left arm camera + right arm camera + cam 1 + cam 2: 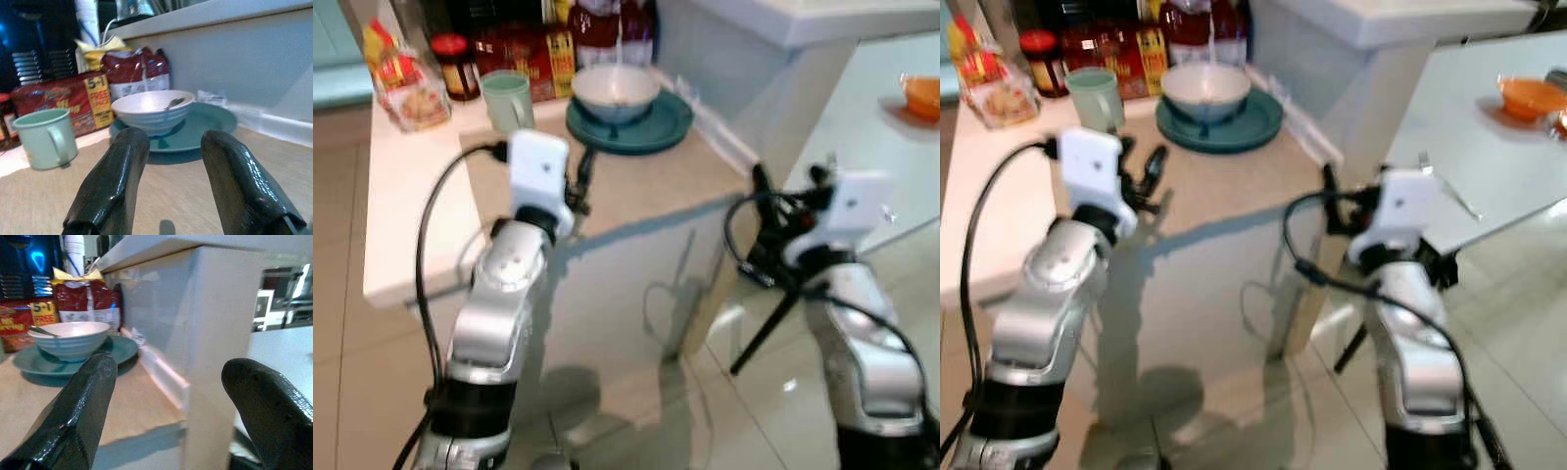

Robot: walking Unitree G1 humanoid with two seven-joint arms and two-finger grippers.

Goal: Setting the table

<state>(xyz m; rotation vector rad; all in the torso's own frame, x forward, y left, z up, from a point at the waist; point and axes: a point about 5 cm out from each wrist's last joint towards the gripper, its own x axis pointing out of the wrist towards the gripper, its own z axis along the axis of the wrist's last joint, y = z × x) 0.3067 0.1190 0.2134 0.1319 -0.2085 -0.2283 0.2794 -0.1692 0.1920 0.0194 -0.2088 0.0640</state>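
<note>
A white ribbed ceramic bowl (pixel 615 90) with a metal spoon (pixel 173 103) inside is seen resting on a round teal plate (pixel 656 129) at the back of the pale worktop (pixel 656 181), beside a pale green mug (pixel 507 100). The left end effector (pixel 168 183) is held open just above the worktop, aimed at the bowl; the right end effector (pixel 181 416) is open near the worktop's corner. The stack is judged rigid, breakable and glaze-slick, so the plate's rim is best gripped while level.

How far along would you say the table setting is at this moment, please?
Hardly begun. Done: an orange dish already sits on the white table. In hand: nothing; the open left gripper and open right gripper carry nothing. Left: the bowl, teal plate and green mug remain on the counter.
</note>
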